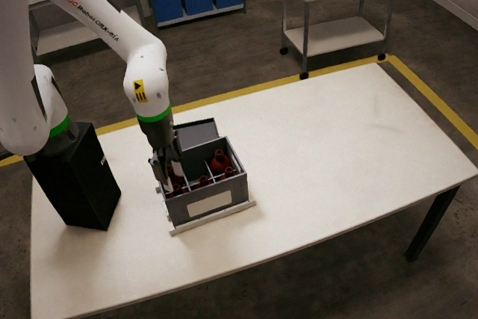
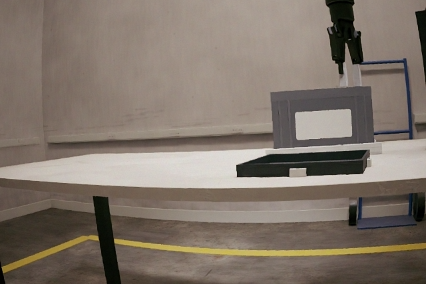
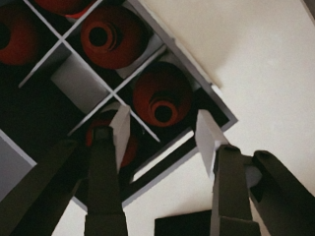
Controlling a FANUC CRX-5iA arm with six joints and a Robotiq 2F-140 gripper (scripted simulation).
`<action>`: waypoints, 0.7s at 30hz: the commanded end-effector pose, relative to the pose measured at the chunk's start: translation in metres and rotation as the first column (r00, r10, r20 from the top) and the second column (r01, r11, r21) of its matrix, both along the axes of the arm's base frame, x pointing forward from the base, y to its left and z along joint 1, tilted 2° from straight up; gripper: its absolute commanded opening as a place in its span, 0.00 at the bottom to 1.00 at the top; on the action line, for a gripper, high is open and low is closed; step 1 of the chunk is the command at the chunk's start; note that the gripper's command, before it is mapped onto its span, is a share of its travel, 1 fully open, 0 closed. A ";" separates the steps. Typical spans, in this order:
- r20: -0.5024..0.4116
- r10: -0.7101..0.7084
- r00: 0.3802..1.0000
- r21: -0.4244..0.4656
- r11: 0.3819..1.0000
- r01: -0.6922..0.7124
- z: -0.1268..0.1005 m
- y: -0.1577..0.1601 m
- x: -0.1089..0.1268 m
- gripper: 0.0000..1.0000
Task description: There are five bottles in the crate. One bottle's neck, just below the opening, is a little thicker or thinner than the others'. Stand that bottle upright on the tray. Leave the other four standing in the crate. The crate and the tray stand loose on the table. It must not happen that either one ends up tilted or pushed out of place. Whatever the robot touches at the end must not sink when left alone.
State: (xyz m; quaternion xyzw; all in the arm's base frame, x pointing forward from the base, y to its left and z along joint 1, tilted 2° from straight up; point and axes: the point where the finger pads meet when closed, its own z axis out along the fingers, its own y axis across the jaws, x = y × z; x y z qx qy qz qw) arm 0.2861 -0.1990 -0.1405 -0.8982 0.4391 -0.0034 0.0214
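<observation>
My gripper (image 1: 173, 181) (image 2: 350, 84) (image 3: 163, 122) is partly open and empty. It points down over one end of the grey crate (image 1: 241, 187) (image 2: 323, 100) (image 3: 157, 174), its tips at about rim height. In the wrist view one red-brown corner bottle (image 1: 176, 188) (image 3: 144, 93) shows between the pads, with no contact visible. Another bottle (image 3: 131, 149) is partly hidden by the left finger. Other bottles (image 3: 112, 51) (image 3: 22, 41) (image 3: 63, 4) stand in their own compartments. Neck differences cannot be told. The dark tray (image 2: 261, 171) shows no bottle inside.
Thin dividers (image 3: 61, 38) split the crate; one middle compartment (image 3: 79, 81) has no bottle. Pale strips (image 1: 212, 217) (image 2: 377, 147) lie along the crate's base. The tray stands close beside the crate, with pale blocks (image 2: 297, 172) at its sides. The black robot pedestal (image 1: 77, 180) is near.
</observation>
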 end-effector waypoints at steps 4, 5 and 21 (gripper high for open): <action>0.001 0.000 1.000 -0.001 1.000 0.000 -0.002 0.000 0.001 0.44; 0.001 0.000 1.000 -0.001 1.000 0.000 -0.002 0.000 0.001 0.44; 0.001 0.000 1.000 -0.001 1.000 0.000 -0.003 0.000 0.001 0.44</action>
